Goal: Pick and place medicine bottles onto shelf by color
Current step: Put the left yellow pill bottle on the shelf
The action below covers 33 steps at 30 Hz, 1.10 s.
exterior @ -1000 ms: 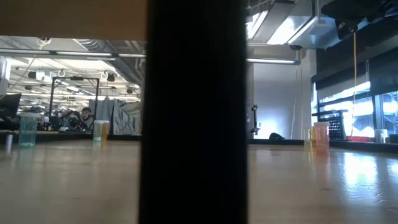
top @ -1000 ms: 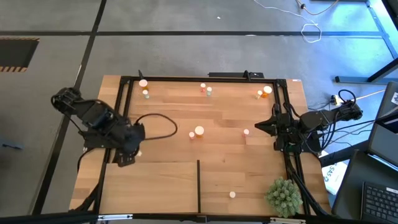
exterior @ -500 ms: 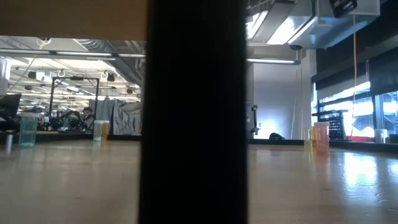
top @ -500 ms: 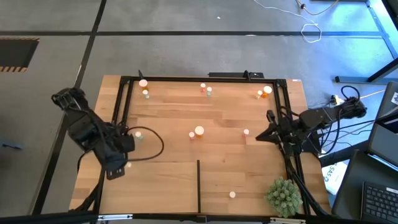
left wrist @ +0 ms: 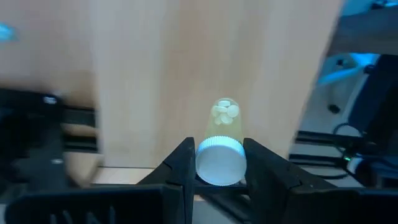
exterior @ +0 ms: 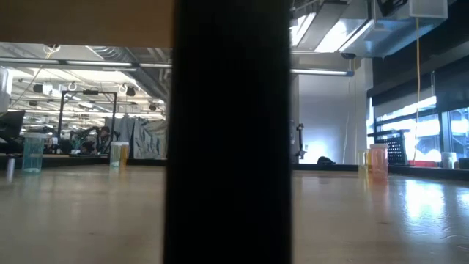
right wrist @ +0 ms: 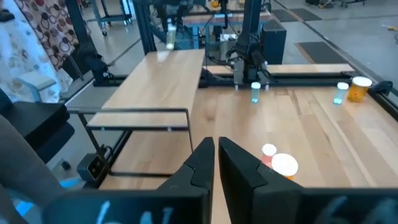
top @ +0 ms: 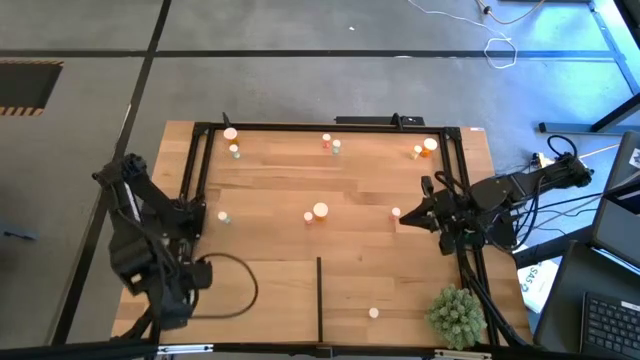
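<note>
My left gripper (left wrist: 219, 163) is shut on a medicine bottle (left wrist: 224, 118) with a white cap and a pale see-through body holding white pills. In the high view this gripper (top: 172, 300) hangs over the left end of the shelf (top: 250, 300), a pale board with a dark upright divider (top: 319, 298). My right gripper (top: 408, 217) (right wrist: 216, 157) is shut on nothing, above the table's right side. Loose bottles stand on their bases on the table: a greenish one (top: 222, 216), a wide one (top: 320, 210), a small one (top: 396, 212). One bottle (top: 373, 313) stands on the table to the right of the shelf. My left gripper pinches the bottle's white cap (left wrist: 219, 163) between its two fingers, one on each side. The fingers come from above, pointing steeply down. The bottle hangs below them, cap up, lifted clear of the shelf board.
More bottles stand along the far edge: two at the left (top: 230, 133), two in the middle (top: 330, 144), two at the right (top: 425, 148). A spiky green plant ball (top: 455, 315) sits at the near right corner. A black frame (top: 200, 180) borders the table.
My left gripper has swung with the bottle toward the table's near left corner, from beside the shelf's far edge to over its left end, sinking slightly and turning. The greenish bottle it had covered now shows. My right gripper has risen a little, still shut.
</note>
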Each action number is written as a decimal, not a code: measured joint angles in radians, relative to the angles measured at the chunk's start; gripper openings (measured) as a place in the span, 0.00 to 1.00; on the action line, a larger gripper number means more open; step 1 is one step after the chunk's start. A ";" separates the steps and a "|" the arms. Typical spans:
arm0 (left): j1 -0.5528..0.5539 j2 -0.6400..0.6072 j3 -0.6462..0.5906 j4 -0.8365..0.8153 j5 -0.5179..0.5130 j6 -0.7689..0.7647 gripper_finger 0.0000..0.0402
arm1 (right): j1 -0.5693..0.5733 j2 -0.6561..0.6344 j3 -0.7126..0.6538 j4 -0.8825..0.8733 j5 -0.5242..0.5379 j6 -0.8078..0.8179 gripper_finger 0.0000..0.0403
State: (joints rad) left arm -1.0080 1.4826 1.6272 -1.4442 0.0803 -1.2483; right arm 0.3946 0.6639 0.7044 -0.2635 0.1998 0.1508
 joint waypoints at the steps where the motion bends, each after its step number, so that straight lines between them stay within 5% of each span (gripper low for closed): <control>1: -0.015 0.007 0.000 0.019 -0.001 -0.021 0.24 | 0.000 0.003 0.000 0.007 0.000 -0.003 0.07; 18: -0.189 0.069 0.000 0.119 -0.028 -0.345 0.24 | 0.000 0.005 0.000 0.016 0.000 -0.055 0.07; 33: -0.199 0.131 0.000 0.125 -0.062 -0.336 0.24 | 0.000 0.005 -0.001 0.016 0.001 -0.055 0.07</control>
State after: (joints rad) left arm -1.2071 1.6132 1.6273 -1.3191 0.0181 -1.5842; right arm 0.3950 0.6693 0.7036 -0.2478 0.2012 0.0959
